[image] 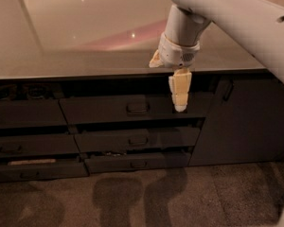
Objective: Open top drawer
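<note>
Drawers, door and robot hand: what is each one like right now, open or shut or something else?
top drawer: looks shut, its handle not held.
hand: hangs in front of the top drawer, right of the handle, not on it.
middle drawer: looks shut.
bottom drawer: looks shut.
bottom left drawer: looks a crack open, something pale along its top.
cabinet door: shut.

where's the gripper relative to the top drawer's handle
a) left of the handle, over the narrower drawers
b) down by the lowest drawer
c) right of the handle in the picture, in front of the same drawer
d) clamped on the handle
c: the gripper hangs in front of the top drawer, clearly to the right of its handle in the picture, with a gap between them.
</note>
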Controlling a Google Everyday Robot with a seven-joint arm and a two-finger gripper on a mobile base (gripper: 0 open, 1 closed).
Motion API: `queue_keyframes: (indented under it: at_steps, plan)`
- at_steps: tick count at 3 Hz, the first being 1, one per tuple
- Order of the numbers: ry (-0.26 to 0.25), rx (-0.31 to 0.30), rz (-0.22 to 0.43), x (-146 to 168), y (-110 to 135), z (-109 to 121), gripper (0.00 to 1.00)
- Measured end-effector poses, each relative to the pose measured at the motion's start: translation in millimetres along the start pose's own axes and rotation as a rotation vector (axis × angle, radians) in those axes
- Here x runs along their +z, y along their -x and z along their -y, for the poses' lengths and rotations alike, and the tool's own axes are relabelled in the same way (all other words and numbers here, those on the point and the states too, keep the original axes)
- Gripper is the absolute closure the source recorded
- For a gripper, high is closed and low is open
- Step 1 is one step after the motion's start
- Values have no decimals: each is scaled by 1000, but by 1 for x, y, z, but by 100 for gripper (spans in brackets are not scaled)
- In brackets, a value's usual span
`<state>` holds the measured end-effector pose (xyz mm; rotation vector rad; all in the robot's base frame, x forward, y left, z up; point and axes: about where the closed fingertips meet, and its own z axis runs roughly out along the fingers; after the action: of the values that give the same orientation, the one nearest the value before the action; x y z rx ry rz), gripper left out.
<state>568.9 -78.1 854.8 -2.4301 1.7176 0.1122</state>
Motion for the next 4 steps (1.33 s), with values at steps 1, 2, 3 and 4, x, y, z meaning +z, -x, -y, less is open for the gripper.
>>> queue_keyframes:
  at_steps: [1,2,3,4]
  plan:
    - [-10,-26,-26,6,1,-5,0]
    - [-8,-92,-61,29,8,-26,0]
    - [44,-157,-58,63,12,-55,0]
    - [23,-164,-44,83,13,-77,0]
